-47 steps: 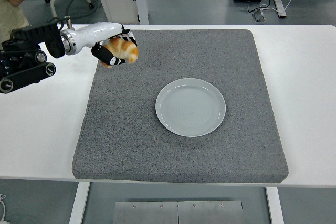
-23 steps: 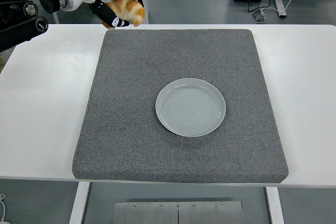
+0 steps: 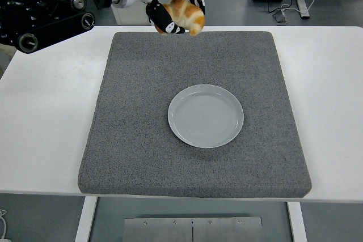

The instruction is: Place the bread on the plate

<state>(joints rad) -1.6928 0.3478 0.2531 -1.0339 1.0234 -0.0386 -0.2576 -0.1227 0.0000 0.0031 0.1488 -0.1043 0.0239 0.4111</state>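
At the top centre of the frame, the left hand (image 3: 170,12) holds the bread (image 3: 184,15) with its fingers (image 3: 161,24) clamped around it, in the air and well apart from the plate (image 3: 206,115). If the grip loosens early, the bread may fall on the grey mat (image 3: 136,140) instead.

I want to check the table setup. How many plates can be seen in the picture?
1. The plate lies empty near the middle of the grey mat. Nothing in view could hide another.
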